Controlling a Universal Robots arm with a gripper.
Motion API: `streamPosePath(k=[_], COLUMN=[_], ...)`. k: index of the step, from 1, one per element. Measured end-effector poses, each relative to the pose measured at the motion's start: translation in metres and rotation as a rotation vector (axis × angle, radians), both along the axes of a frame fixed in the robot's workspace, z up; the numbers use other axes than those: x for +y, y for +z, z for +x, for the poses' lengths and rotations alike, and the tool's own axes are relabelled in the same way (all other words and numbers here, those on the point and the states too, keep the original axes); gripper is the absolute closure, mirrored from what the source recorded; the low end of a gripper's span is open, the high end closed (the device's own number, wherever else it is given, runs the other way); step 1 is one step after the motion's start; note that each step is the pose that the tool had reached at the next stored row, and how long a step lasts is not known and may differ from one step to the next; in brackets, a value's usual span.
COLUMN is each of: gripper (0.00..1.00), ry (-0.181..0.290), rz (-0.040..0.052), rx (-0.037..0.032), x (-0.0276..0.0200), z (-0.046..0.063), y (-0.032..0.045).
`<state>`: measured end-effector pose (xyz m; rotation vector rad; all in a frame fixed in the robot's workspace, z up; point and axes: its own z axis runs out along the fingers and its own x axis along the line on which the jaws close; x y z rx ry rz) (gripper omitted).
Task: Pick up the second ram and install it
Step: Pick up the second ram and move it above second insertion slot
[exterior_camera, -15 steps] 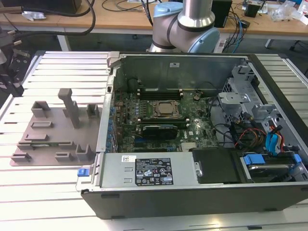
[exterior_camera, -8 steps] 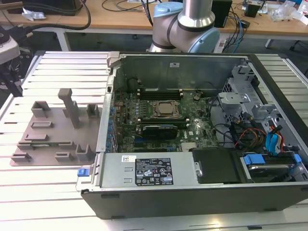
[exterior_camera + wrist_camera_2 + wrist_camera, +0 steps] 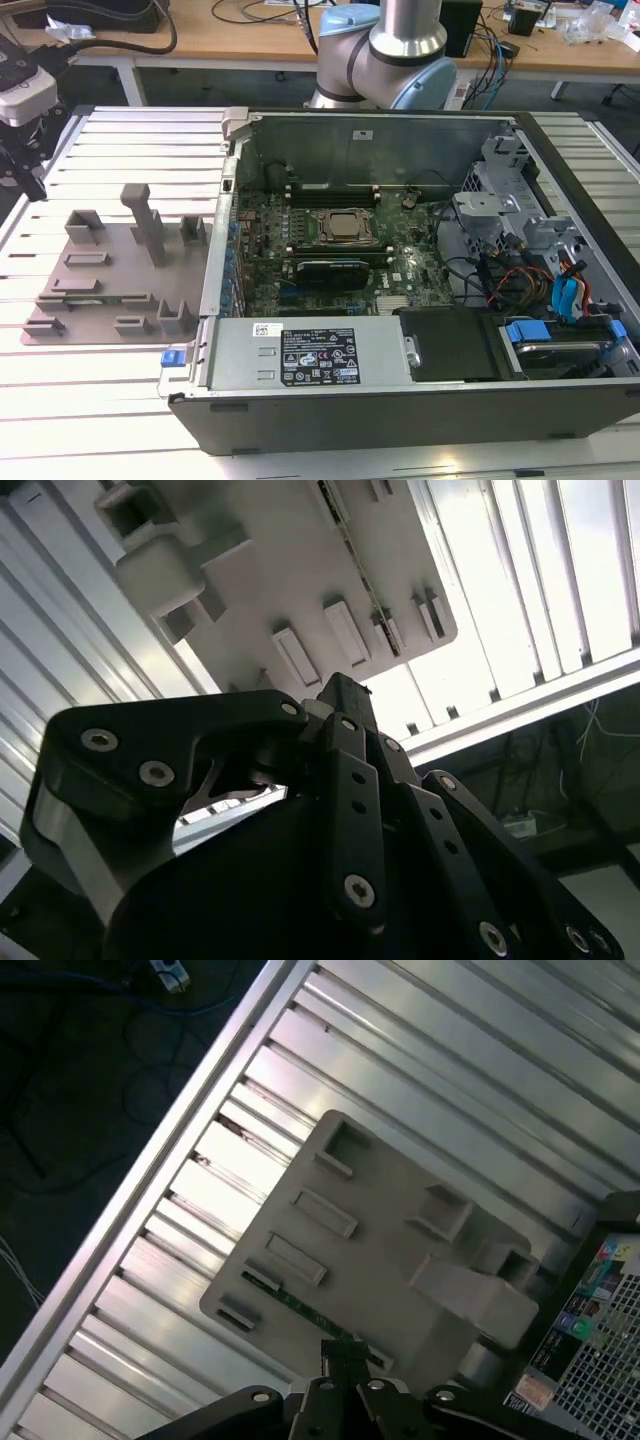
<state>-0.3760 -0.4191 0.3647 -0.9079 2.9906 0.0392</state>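
Exterior view's left holds the grey tray (image 3: pixel 120 272) on the slatted worktop (image 3: pixel 100 400). In the first wrist view the gripper (image 3: pixel 347 1350), jaws pressed together and empty, hovers over it; the second ram (image 3: pixel 300 1306) stands edge-up in a tray slot, likely to leave its top graspable.

Exterior view: large black label (image 3: pixel 318 366) on the silver power supply housing (image 3: pixel 236 352), with rows of white print and small round marks, none legible. Small white sticker (image 3: pixel 265 329) on the same housing, just beside the black label's upper corner, with a dark barcode-like band; unreadable. Pale sticker (image 3: pixel 375 132) on the inner back wall of the computer case (image 3: pixel 310 145); print too fine to read. First wrist view: coloured stickers (image 3: pixel 598 1278) on the perforated case panel (image 3: pixel 610 1360) (blue, green and red patches); no words made out.
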Motion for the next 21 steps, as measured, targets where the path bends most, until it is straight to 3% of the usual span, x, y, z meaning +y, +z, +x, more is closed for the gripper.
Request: streamPosePath(k=[2,15,21], gripper=[0.9,0.9,0.9], ry=[0.026,0.302,0.374], rz=[0.0,0.0,0.0], rx=[0.0,0.0,0.0], x=[0.0,0.0,0.0], z=[0.0,0.0,0.0], y=[0.0,0.0,0.0])
